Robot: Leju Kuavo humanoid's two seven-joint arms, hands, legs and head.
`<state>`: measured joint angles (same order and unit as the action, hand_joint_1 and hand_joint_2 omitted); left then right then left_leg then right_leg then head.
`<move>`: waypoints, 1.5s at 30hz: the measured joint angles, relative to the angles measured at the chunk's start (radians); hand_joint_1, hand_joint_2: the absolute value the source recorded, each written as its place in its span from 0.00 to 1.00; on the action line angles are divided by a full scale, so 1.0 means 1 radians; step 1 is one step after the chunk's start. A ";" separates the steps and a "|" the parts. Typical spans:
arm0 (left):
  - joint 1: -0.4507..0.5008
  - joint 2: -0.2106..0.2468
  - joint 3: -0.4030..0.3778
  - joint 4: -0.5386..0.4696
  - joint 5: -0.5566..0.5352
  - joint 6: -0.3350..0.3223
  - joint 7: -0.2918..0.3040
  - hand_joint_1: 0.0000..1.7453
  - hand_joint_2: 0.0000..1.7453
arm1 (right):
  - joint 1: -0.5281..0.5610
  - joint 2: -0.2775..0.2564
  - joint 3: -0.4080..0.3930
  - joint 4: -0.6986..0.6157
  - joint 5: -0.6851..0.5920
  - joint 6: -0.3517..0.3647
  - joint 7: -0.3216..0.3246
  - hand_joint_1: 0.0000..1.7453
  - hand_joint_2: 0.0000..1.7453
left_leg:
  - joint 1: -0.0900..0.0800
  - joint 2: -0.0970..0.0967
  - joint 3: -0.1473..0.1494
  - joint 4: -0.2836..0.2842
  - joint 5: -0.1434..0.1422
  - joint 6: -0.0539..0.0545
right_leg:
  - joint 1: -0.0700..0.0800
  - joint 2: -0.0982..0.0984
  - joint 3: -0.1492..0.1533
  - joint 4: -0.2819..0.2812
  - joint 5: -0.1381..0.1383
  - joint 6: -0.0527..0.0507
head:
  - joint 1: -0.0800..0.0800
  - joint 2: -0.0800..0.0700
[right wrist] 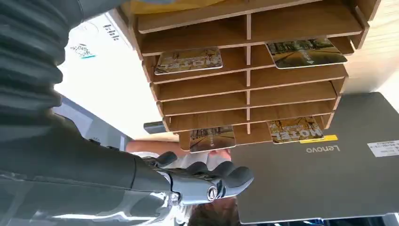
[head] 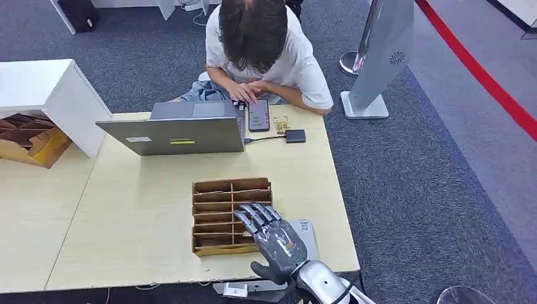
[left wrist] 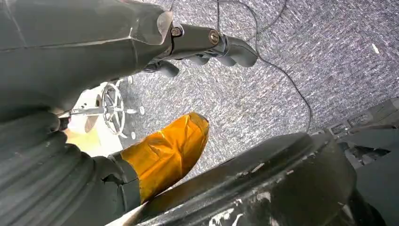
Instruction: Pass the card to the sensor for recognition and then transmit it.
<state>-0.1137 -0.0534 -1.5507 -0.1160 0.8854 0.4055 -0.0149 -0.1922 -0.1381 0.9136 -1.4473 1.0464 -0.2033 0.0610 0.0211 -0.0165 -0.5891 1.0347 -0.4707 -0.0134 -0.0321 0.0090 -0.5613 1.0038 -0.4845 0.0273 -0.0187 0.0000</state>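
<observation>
A wooden card rack (head: 231, 215) with two columns of slots sits on the pale table (head: 126, 221), near its front edge. In the right wrist view, several picture cards (right wrist: 188, 60) lie in the rack's slots (right wrist: 249, 94). My right hand (head: 272, 237) hovers over the rack's near right corner with its fingers stretched out and nothing in it. A small black box (head: 295, 135) is wired to the laptop (head: 183, 130) at the far side. My left hand (left wrist: 94, 52) hangs over the carpet and holds nothing; its thumb (left wrist: 164, 150) is wrapped in orange tape.
A person sits at the table's far side, bent over a phone (head: 258, 114). A flat grey device (head: 309, 233) lies right of the rack, partly under my hand. A white cabinet (head: 57, 95) and a cardboard box (head: 28, 142) stand left, and a grey kiosk stand (head: 380, 57) at the back right.
</observation>
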 joint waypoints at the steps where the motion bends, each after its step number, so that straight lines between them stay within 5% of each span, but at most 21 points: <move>1: 0.000 0.000 0.000 0.000 0.000 0.000 0.000 0.00 1.00 | 0.000 0.000 0.000 0.000 0.000 0.000 0.000 0.00 1.00 | 0.000 0.000 0.000 0.000 0.000 0.000 | 0.000 0.000 0.000 0.000 0.000 0.000 | 0.000 0.000; 45: -0.008 -0.003 0.000 0.000 -0.048 -0.011 0.013 0.00 1.00 | -0.049 0.087 -0.006 0.121 -0.023 0.000 0.030 0.06 1.00 | 0.000 0.000 0.000 0.000 0.000 0.000 | 0.000 0.000 0.000 0.000 0.000 0.000 | 0.000 0.000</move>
<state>-0.1218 -0.0568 -1.5507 -0.1160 0.8373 0.3948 -0.0019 -0.2413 -0.0511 0.9079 -1.3260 1.0231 -0.2033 0.0912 0.0212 -0.0165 -0.5891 1.0347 -0.4707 -0.0134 -0.0320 0.0090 -0.5613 1.0039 -0.4845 0.0273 -0.0187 0.0000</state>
